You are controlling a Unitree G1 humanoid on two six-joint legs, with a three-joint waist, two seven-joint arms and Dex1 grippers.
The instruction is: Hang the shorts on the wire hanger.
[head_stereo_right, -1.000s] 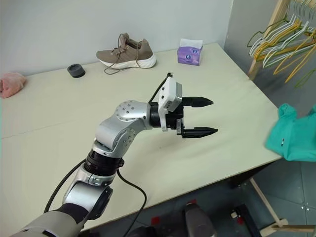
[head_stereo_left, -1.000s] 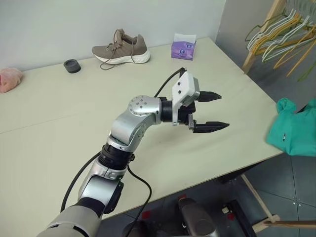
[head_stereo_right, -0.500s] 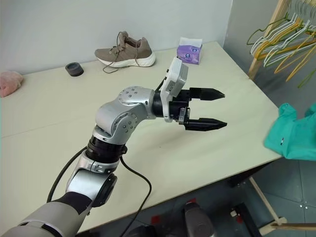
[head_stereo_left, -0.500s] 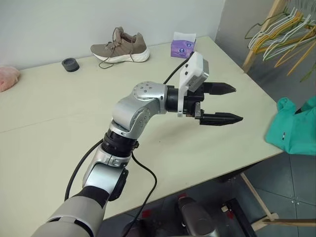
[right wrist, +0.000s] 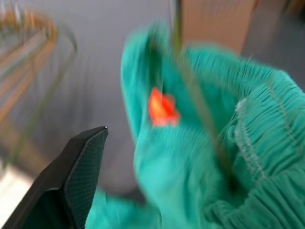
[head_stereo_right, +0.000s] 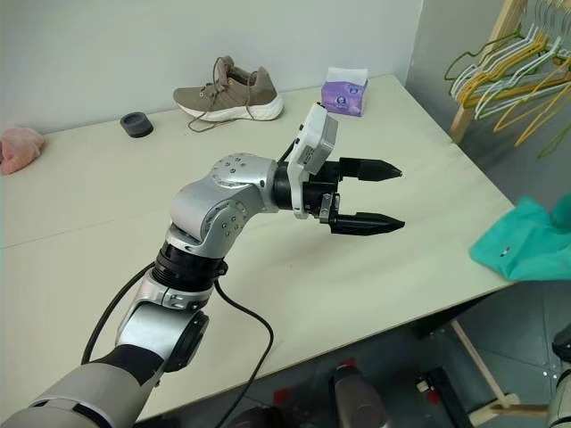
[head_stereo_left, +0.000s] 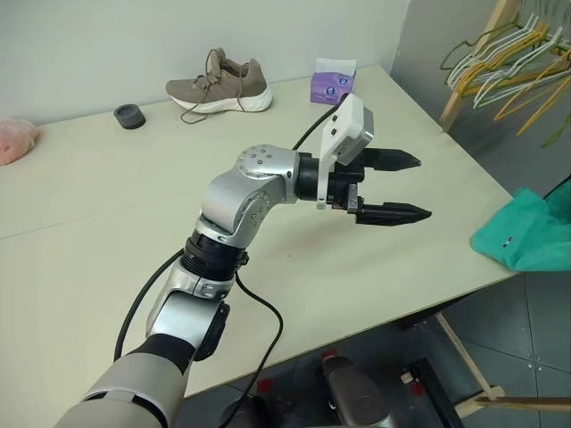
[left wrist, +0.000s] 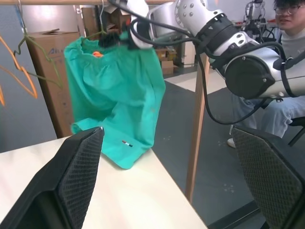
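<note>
The teal-green shorts hang by their gathered waistband past the table's right corner, their lower hem touching the table edge. Close up, the orange tag and the olive wire hanger running through the waistband are visible. My right gripper is at the top of the shorts; one of its fingers stands far to the side of the cloth, jaws open. My left gripper hovers over the table, open and empty, pointing at the shorts.
A bunch of yellow, green and white hangers hangs on a wooden rack at the far right. A brown shoe, purple tissue box, black cap and pink cloth sit along the table's back. A person sits beyond the rack.
The visible part of the shorts has sunk and now drapes lower at the table's corner. The left gripper stays open in about the same place.
</note>
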